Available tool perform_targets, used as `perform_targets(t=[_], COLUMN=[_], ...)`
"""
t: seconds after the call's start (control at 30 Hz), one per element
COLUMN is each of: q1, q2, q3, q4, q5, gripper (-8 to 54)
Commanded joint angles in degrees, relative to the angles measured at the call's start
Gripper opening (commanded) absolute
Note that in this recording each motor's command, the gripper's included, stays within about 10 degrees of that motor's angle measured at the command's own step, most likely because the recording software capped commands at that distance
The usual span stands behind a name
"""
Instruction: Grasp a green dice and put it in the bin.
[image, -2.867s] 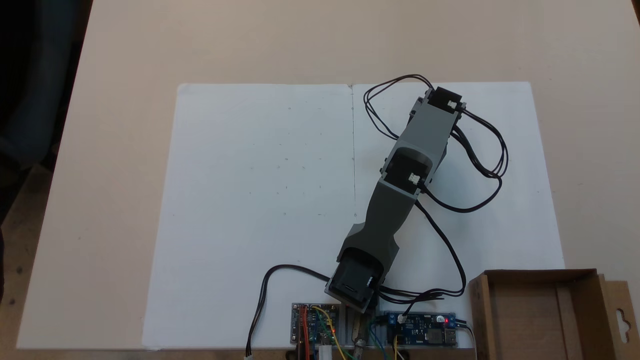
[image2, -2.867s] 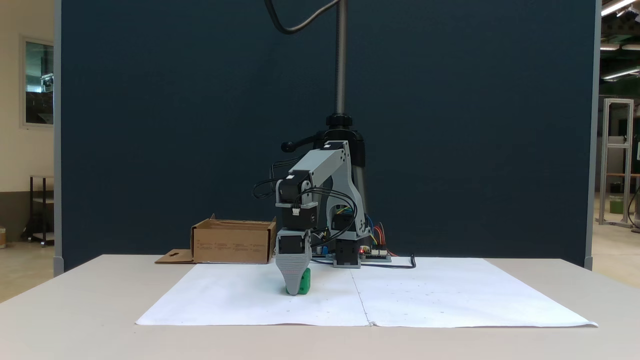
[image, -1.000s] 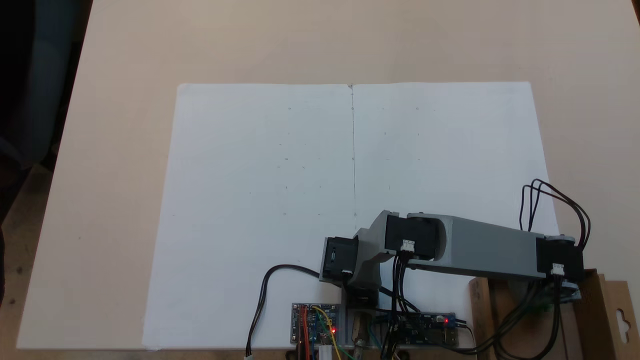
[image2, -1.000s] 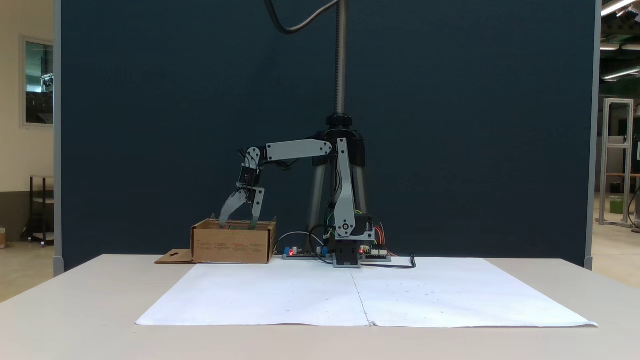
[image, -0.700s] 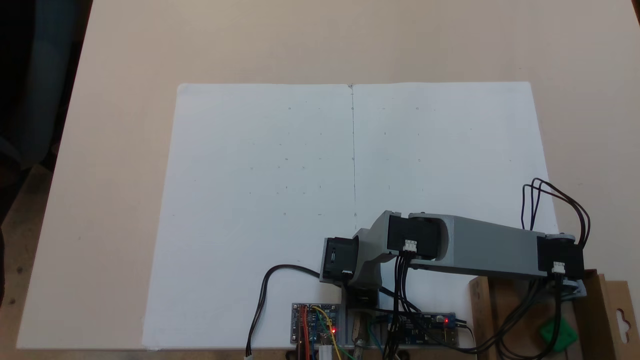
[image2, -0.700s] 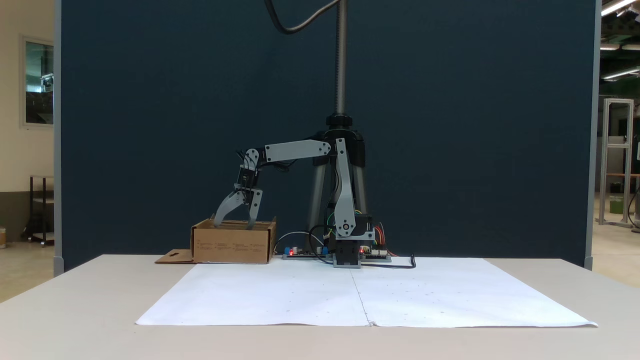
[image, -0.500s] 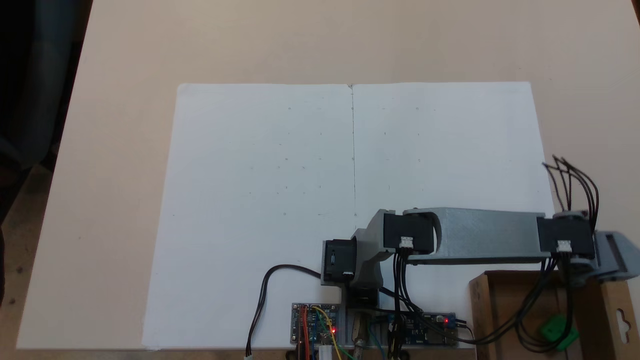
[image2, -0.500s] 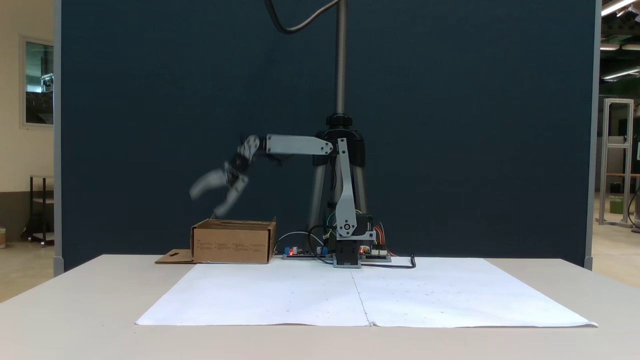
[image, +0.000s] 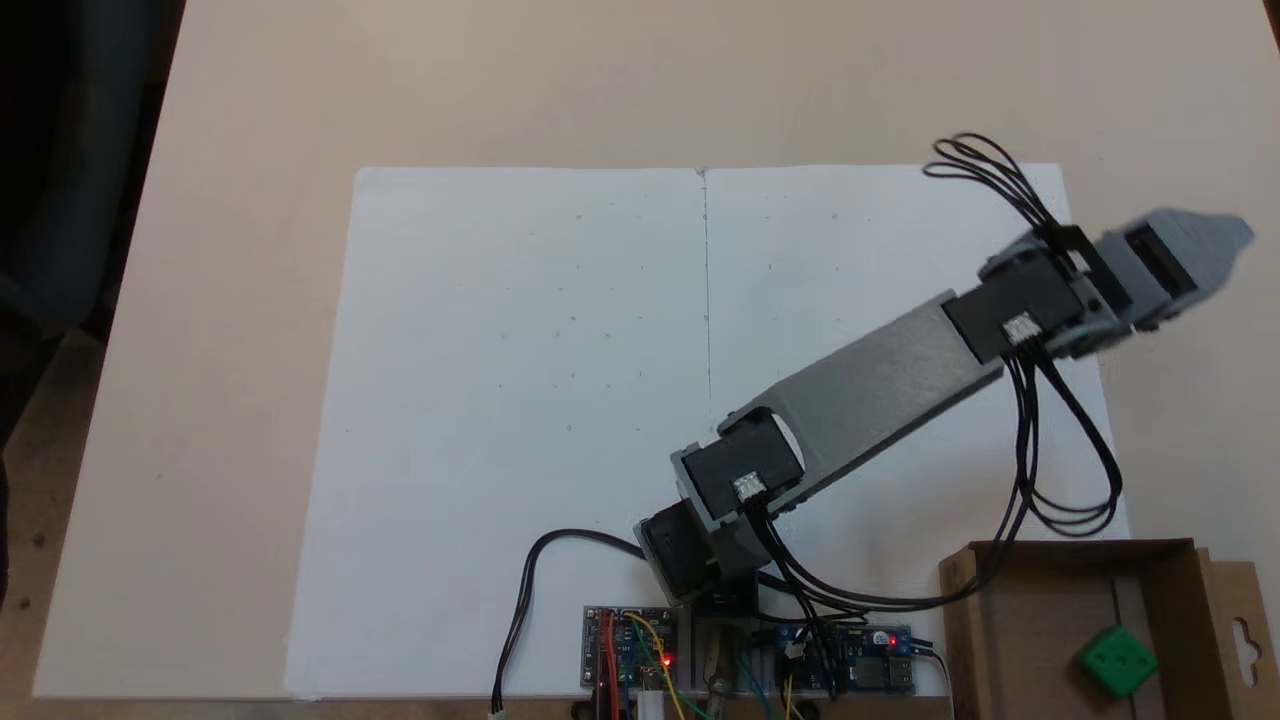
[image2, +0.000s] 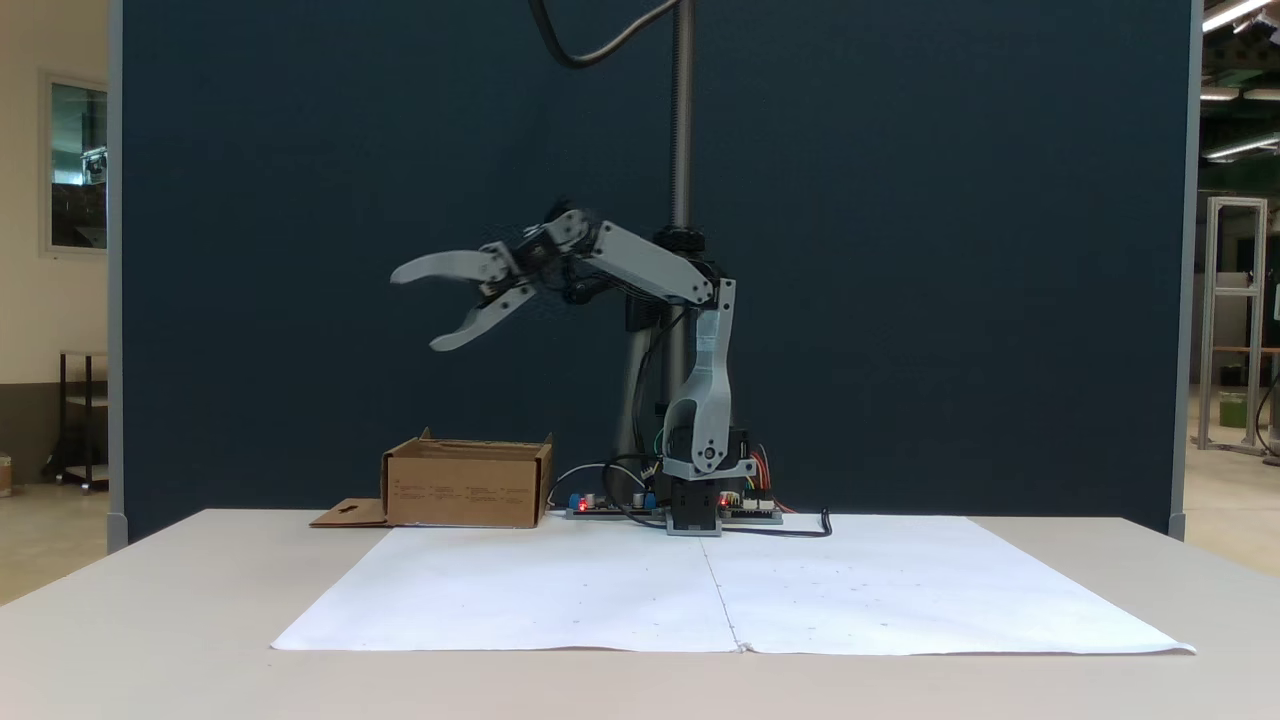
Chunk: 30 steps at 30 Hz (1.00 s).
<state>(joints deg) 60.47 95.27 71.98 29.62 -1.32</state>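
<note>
Across the frame's middle, the white paper (image: 520, 400) on the counter (image: 600, 90) lies bare. At lower right, the arm, its cables, the bin (image: 1010, 640) walls and circuit boards (image: 630, 650) obstruct.

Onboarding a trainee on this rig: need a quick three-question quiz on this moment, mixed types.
1. True or false: the dice lies inside the bin.
2. The gripper is: A) open and empty B) shut on the dice C) resting on the paper.
3. Fill in: in a fixed view from the side, the gripper hangs ____ the bin's rim.

Key: 1 true. 2 A, the jaws stand wide apart with nothing between them. 3 above.
</note>
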Motion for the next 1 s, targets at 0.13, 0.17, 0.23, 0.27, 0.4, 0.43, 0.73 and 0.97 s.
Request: perform_targets(t=[0.13,0.17,0.23,0.27,0.4,0.43,0.73,0.97], q1=[-19.60,-22.85,-28.74,-31.46,-41.57,-43.68,-56.07,-57.04], q2=[7.91,9.05,11.69,13.01,17.31,18.19,27.25,37.18], q3=[5.98,8.70,12.92,15.21,25.58,28.65,49.39,57.22], q4=[-2.72,-2.81,-2.90,-2.90,-9.14,-11.23,-28.90,-41.99], q5=[3.08,3.08,3.08,3.08,3.08,3.08,2.90,3.16], gripper=[44.3,44.4,44.6,44.6,44.8,44.6,43.0,43.2])
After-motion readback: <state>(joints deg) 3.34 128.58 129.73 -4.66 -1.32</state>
